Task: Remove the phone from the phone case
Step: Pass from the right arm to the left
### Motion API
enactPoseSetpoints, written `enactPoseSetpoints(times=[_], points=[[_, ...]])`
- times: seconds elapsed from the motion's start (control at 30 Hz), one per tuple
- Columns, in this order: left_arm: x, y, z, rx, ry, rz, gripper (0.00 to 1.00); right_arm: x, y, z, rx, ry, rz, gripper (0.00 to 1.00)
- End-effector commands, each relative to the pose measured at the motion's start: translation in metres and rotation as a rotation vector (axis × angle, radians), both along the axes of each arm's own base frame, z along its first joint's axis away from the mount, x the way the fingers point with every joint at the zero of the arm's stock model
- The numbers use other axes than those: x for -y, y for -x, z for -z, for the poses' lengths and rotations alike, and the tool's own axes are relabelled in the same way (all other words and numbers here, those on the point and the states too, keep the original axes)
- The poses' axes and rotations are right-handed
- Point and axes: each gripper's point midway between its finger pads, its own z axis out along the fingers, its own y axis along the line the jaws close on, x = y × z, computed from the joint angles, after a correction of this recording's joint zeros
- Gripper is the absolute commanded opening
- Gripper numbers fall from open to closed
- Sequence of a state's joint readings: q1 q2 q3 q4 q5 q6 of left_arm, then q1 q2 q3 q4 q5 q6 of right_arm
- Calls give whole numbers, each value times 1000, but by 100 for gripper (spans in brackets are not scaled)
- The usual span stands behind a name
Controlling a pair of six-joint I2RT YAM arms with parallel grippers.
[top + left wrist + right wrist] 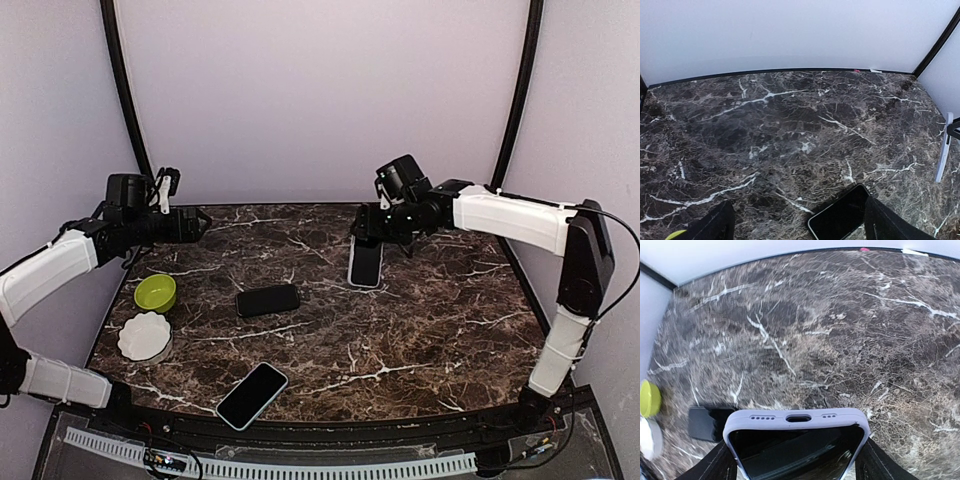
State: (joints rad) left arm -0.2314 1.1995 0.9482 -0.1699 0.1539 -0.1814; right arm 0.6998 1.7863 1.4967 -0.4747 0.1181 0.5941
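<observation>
I see my right gripper (pixel 797 461) pinching the phone case (pixel 798 416) by its long edges; left gripper (pixel 800 223) spread wide over open marble table (pixel 790 125).

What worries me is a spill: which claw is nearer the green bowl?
Left. The left claw hangs raised just past the green bowl, on its far side; the right claw is well across the table, gripping the phone case.
</observation>
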Motion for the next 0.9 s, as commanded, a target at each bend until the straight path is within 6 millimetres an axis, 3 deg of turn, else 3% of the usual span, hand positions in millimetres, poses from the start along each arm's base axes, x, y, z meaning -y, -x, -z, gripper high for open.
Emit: enactPoseSetpoints(times=[0.0, 0.13, 0.3, 0.47, 0.7, 0.87], points=[[22, 6, -10, 25, 91, 54, 91, -1, -15, -64, 100, -263, 132, 0], [41, 12, -12, 19, 134, 113, 89, 14, -19, -68, 56, -315, 297, 0], [91, 34, -30, 40, 255, 353, 88, 15, -19, -65, -48, -410, 425, 0], [130, 50, -43, 36, 356, 533, 86, 13, -12, -75, -98, -502, 461, 0], [186, 66, -40, 1, 374, 714, 83, 18, -5, -93, -71, -575, 460, 0], [216, 63, -28, -33, 387, 769, 81, 25, 0, -99, -53, -597, 470, 0]])
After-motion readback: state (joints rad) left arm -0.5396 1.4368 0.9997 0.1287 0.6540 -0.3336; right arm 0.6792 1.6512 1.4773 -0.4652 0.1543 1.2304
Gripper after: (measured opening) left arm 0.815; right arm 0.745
